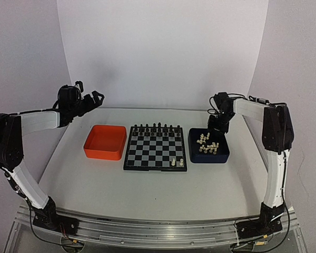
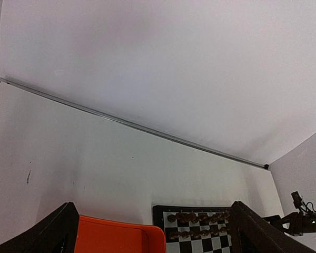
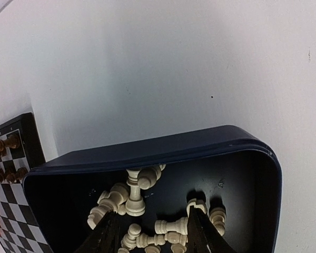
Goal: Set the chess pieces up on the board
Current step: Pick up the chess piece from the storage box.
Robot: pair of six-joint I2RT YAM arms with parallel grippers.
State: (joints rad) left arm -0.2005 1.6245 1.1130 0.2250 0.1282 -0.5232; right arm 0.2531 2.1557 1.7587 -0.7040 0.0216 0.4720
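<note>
Nearest me, the arm bases sit on a ribbed aluminium rail (image 1: 158,232) at the near edge of the matte white table (image 1: 147,195). At mid-table lies the board (image 1: 150,153), flat and square, with glossy black and silver-grey checks inside a black border. Left of it, just beside, I see the orange tray (image 1: 102,154), smooth plastic with rounded corners. The blue tray (image 1: 224,156), equally rounded and dark inside, touches or nearly touches the board's right edge. Black pieces (image 1: 155,128) line the board's two far rows. Most white pieces (image 1: 207,145) are heaped in the blue tray, many lying on their sides; two stand in the board's near right corner.

My left gripper (image 1: 89,94) hangs high over the table's far left with its jaws wide apart, holding nothing. My right gripper (image 3: 152,211) is above the far part of the blue tray, jaws partly apart; I cannot tell whether they touch a piece.
</note>
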